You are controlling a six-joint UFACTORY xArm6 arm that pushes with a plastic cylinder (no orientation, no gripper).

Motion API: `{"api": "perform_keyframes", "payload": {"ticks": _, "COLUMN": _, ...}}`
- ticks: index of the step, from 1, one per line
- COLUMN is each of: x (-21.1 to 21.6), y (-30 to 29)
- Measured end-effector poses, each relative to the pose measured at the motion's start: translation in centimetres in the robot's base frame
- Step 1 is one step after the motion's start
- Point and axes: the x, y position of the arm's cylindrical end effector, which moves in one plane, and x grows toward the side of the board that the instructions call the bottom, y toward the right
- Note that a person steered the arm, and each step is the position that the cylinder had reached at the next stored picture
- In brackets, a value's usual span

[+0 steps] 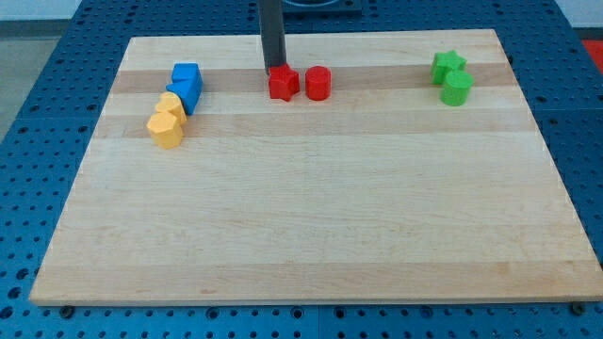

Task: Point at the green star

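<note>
The green star (448,65) lies near the view's top right of the wooden board (311,226). A green cylinder (457,88) touches it just below. My tip (274,66) comes down from the view's top and rests at the top edge of a red star (283,84), far to the left of the green star. A red cylinder (317,83) sits just right of the red star.
At the view's upper left, two blue blocks (186,85) stand close together. Two yellow blocks (168,121) touch them just below and to the left. A blue perforated table (38,113) surrounds the board.
</note>
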Motion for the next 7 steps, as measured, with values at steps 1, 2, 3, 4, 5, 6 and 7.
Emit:
{"api": "perform_keyframes", "payload": {"ticks": 1, "x": -0.6, "y": 0.1}}
{"api": "perform_keyframes", "payload": {"ticks": 2, "x": -2.5, "y": 3.1}}
{"api": "perform_keyframes", "payload": {"ticks": 3, "x": -3.0, "y": 8.4}}
{"api": "perform_keyframes", "payload": {"ticks": 4, "x": -3.9, "y": 14.0}}
{"api": "perform_keyframes", "payload": {"ticks": 5, "x": -5.4, "y": 17.7}}
{"api": "perform_keyframes", "payload": {"ticks": 6, "x": -5.4, "y": 21.3}}
{"api": "perform_keyframes", "payload": {"ticks": 7, "x": -5.4, "y": 25.3}}
